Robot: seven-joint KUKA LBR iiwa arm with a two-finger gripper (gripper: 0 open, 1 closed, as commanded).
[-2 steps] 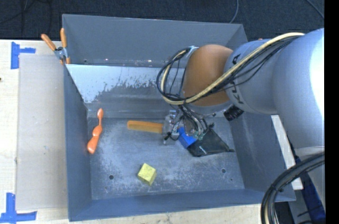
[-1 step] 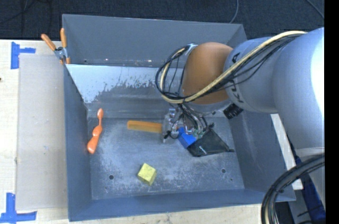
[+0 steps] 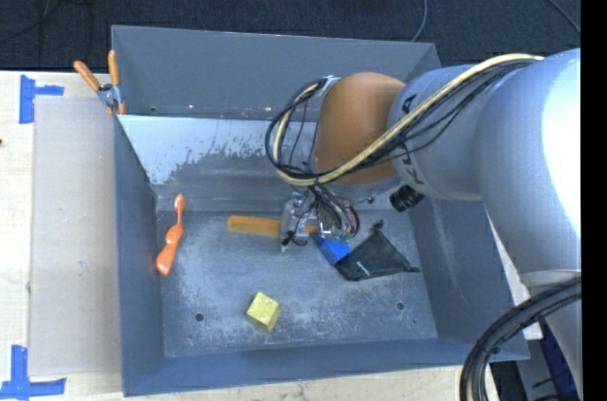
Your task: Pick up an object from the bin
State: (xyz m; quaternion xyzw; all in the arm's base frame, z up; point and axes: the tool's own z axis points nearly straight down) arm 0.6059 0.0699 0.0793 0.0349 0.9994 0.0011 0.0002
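Along the near wall of the grey bin (image 3: 285, 369) the floor is mostly bare. A small yellow block (image 3: 264, 310) sits alone there, well clear of every wall, with open floor to its left and right. Further in, an orange spoon-shaped piece (image 3: 171, 243) lies lengthwise close to the foot of the left wall, leaving little room on that side. At mid-floor a flat amber stick (image 3: 251, 225) lies crosswise, with bare floor in front of it and behind it. Its right end reaches the gripper (image 3: 298, 234), which is low over the floor at that end. Whether the pincer is open, closed or gripping the stick cannot be told. Just right of the gripper lies a blue piece (image 3: 332, 249), and a black wedge (image 3: 379, 259) rests against it, crowding that side. Above them the wrist points steeply down under its rounded orange cover (image 3: 356, 129), with cables (image 3: 285, 138) looped around it. The thick grey arm (image 3: 512, 134) comes in over the right rim, and the sloped back wall behind it is bare.
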